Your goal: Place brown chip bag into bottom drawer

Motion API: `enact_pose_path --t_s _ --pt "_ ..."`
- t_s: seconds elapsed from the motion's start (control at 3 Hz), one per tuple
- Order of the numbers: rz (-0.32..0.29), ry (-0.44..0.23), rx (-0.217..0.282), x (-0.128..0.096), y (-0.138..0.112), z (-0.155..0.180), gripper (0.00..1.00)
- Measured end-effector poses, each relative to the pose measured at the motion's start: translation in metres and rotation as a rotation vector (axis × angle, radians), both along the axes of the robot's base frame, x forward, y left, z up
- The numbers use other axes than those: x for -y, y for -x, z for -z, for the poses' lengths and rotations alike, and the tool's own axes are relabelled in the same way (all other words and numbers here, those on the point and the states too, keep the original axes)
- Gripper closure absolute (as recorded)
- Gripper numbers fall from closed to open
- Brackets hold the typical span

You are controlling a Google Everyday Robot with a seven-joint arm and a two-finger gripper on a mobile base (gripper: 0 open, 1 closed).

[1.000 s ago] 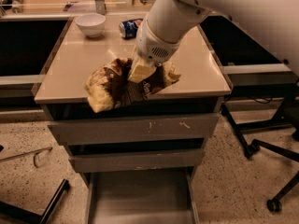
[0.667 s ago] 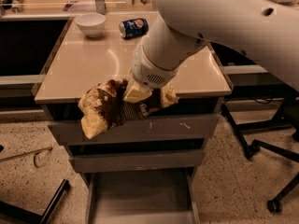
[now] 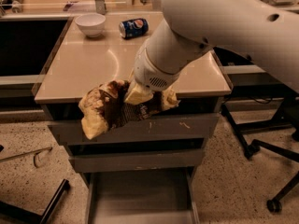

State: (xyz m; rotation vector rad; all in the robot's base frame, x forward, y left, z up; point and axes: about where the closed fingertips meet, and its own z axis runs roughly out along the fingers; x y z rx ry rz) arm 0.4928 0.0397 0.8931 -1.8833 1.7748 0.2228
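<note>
Step in hand: carry, judging by the pose; bag gripped and held in the air past the counter [image 3: 88, 66] front edge, not yet lowered.
Gripper [image 3: 153, 97]: just above the counter's front lip, higher than the top drawer front, arm reaching down from upper right.
Jaws: clamped on the brown chip bag [image 3: 114, 110], one pale pad on each side of its right-hand part.
Bag position: in front of the upper grey drawer fronts, well above the bottom drawer [image 3: 140, 197] and apart from it.
Bottom drawer: pulled out, tray floor showing almost directly below the bag.
Long axis: roughly left to right across the view, tilted down to the left.
Pointing: pale yellow free end low-left and drooping; other end tucked beneath the gripper at right.
Next move, likely: a descent past both closed fronts, probably with a slight shift outward so the drooping end clears them and the side rails, then release over the tray floor.
Elsewhere: blue soda can [image 3: 133, 27] and white bowl [image 3: 90, 23] at the counter's back, well apart.
</note>
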Motion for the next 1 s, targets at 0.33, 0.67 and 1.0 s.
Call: enact_pose_path --t_s 0.33,0.67,1.0 --pt "0.054 -0.072 -0.111 0.004 0.018 0.046 1.0" --pt "0.085 -0.127 -0.244 0.009 0.047 0.105 1.0" --pt "0.112 -0.152 -0.328 0.014 0.065 0.136 1.0"
